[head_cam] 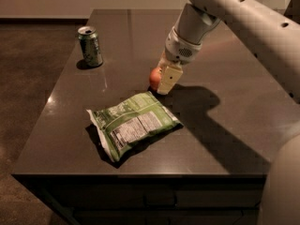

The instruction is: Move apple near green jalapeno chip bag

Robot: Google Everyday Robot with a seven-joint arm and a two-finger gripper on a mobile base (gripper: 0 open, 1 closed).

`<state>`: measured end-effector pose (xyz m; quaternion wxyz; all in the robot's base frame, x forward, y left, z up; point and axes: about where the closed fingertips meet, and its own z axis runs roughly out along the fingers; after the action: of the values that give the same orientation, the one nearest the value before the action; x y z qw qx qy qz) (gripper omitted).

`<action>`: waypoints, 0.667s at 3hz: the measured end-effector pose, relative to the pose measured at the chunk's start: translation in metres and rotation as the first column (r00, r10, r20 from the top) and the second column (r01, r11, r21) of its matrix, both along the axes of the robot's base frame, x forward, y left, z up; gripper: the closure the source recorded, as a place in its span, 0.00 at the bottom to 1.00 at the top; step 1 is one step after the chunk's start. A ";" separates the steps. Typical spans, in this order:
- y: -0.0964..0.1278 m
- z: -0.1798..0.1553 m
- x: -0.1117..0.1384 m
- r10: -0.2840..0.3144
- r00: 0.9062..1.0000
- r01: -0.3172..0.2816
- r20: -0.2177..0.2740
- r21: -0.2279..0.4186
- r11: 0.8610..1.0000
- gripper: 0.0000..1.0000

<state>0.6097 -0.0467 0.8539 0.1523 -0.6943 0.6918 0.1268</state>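
Observation:
The apple (154,78) is small and red-orange, and only its left side shows between the gripper's fingers. My gripper (163,80) is opening to let go of the apple at the table surface, pointing down from the arm that reaches in from the upper right. One cream-coloured finger (168,78) covers the apple's right side. The green jalapeno chip bag (133,123) lies flat with its white label panel up, in the front middle of the table. The apple is just beyond the bag's far right corner, a short gap away.
A green soda can (90,46) stands upright at the table's (225,139) back left. The table's front edge runs just below the bag. The robot's arm (234,13) spans the upper right, and part of its body fills the lower right corner.

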 end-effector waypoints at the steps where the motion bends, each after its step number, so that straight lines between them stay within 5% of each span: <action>1: -0.008 -0.001 -0.001 0.020 0.999 -0.020 -0.045 0.010 1.000 0.12; 2: -0.006 -0.001 0.002 0.021 0.999 -0.020 -0.043 0.018 1.000 0.00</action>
<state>0.6114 -0.0522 0.8527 0.1421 -0.6971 0.6866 0.1496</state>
